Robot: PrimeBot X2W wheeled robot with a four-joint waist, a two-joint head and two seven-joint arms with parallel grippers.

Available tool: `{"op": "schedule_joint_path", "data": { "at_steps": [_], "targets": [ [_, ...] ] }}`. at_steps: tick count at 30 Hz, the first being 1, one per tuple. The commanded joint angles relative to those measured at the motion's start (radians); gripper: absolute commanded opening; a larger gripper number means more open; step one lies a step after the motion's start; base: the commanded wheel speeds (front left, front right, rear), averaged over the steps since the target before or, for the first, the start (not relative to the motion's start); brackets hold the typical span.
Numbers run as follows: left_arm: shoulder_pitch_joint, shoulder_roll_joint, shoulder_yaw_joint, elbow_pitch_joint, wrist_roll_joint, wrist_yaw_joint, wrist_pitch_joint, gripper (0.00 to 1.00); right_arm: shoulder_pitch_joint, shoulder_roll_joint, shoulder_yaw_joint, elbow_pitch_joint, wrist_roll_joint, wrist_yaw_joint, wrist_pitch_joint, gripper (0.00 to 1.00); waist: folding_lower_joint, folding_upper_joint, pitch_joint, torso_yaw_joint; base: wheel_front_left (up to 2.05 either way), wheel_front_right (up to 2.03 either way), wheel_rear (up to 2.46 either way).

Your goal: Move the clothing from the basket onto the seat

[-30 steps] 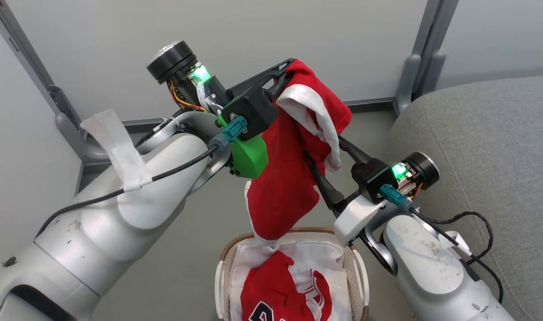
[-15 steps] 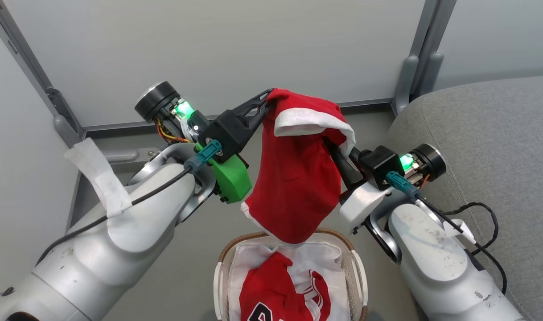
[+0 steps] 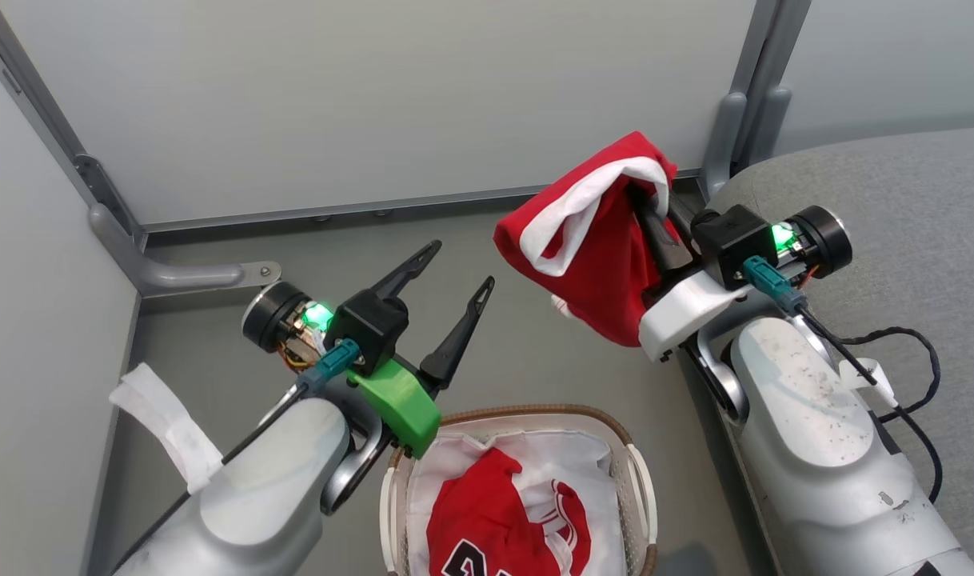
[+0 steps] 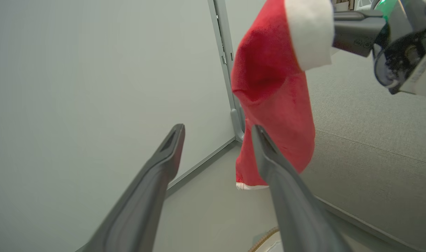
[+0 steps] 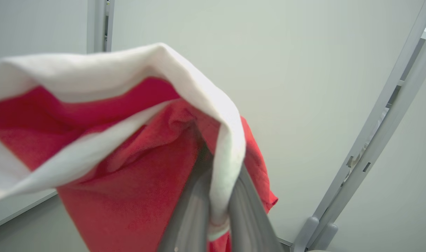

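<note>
Since a second ago the jersey (image 3: 591, 272) has changed hands. Back then the left gripper (image 3: 461, 264) had it clamped high over the basket (image 3: 527, 414). That gripper has since let go and dropped down and to the left. Its two dark fingers are spread wide with nothing between them, pointing up at the grey wall (image 3: 375, 104).

The right gripper (image 3: 640, 198), which stood open a second ago, has shut on the jersey and swung it right, towards the seat (image 3: 919, 208). In the right wrist view its fingers are pressed together on the white trim, with red cloth bunched around them.

The jersey hangs off those fingers in the air, well clear of the basket and over the floor (image 3: 519, 256). It is close by the seat's rounded left edge, but I cannot tell whether it brushes the cushion. Its white-edged hem dangles lowest.

A second jersey (image 3: 479, 520) lies crumpled in the basket on the white liner (image 3: 571, 456), with red and white stripes along one fold. At the bottom edge of the head view there is black lettering outlined in white (image 3: 475, 564) on it. It is cut off by the frame and I cannot read it.

A green light glows on each wrist, and a bright green plastic part (image 3: 399, 404) sits under the left one.
</note>
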Motion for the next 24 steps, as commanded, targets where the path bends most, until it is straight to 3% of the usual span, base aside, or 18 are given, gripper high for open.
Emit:
{"op": "schedule_joint_path", "data": {
  "at_steps": [1,18,24],
  "targets": [
    [0.038,-0.007,0.013,-0.010,-0.009,0.004,-0.005,1.00,-0.014,-0.004,-0.016,-0.010,-0.010,-0.001,-0.005,0.00,0.0000,0.0000,0.002,-0.001,0.00,0.00,0.00],
    [0.237,-0.077,0.137,-0.030,0.059,-0.034,-0.005,1.00,0.003,-0.004,-0.119,-0.032,-0.066,-0.001,-0.005,0.00,0.0000,0.0000,0.039,-0.059,0.00,0.00,0.00],
    [0.245,-0.097,0.171,-0.043,0.090,-0.049,-0.005,1.00,-0.020,-0.004,-0.140,-0.036,-0.083,-0.001,-0.005,0.00,0.0000,0.0000,0.077,-0.124,0.00,0.00,0.00]
  ]
}}
